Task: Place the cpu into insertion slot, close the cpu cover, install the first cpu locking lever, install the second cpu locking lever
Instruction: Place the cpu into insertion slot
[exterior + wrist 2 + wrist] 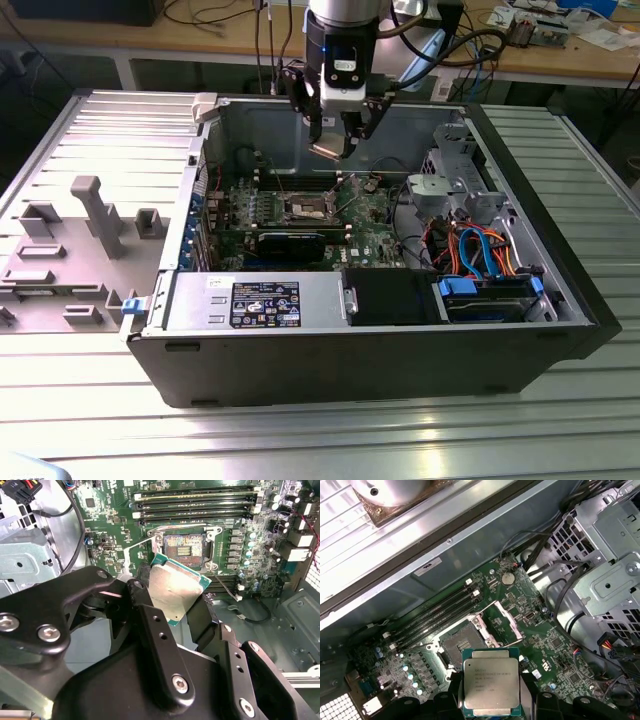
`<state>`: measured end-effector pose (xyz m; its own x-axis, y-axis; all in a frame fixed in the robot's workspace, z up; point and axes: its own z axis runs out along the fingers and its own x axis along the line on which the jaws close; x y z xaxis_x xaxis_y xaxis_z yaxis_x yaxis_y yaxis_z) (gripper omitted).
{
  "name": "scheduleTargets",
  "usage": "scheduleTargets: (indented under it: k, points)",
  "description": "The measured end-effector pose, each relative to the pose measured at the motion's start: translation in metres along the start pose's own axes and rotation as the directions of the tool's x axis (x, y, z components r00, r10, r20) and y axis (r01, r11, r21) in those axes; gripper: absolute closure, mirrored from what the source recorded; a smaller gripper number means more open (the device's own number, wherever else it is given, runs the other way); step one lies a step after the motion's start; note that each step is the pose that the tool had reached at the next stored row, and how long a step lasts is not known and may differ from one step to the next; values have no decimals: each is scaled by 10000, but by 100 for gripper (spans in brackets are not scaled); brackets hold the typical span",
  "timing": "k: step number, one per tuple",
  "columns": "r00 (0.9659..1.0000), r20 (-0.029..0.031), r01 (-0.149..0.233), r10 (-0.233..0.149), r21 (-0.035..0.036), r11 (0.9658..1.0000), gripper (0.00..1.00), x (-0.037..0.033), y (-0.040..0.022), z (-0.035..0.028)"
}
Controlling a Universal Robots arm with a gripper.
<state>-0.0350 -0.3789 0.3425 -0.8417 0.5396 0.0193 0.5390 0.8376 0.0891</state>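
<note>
The tool was clamped on the cpu, held above the bare insertion slot, whose cpu cover stood open

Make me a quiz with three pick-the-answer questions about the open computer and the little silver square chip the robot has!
1. Where is the small flat silver-grey square cpu?
A) in the black metal gripper, above the board
B) lying in the socket
C) on the grey table outside the case

2. What colour is the circuit board around the square silver-rimmed insertion slot?
A) red
B) green
C) white

3. How is the thin silver metal cpu cover?
A) closed over the slot
B) taken away
C) flipped open beside the slot

Answers:
1 A: the fingers clamp its edges in both wrist views.
2 B: green shows all around the socket.
3 C: the frame stands open, leaving the empty slot bare.
</note>
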Motion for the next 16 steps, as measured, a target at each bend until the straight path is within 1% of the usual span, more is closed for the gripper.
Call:
scheduleTargets:
  k: [16]
  points:
    - [9994, 31, -353, 353, -8, 9994, 46, 0, 0, 3]
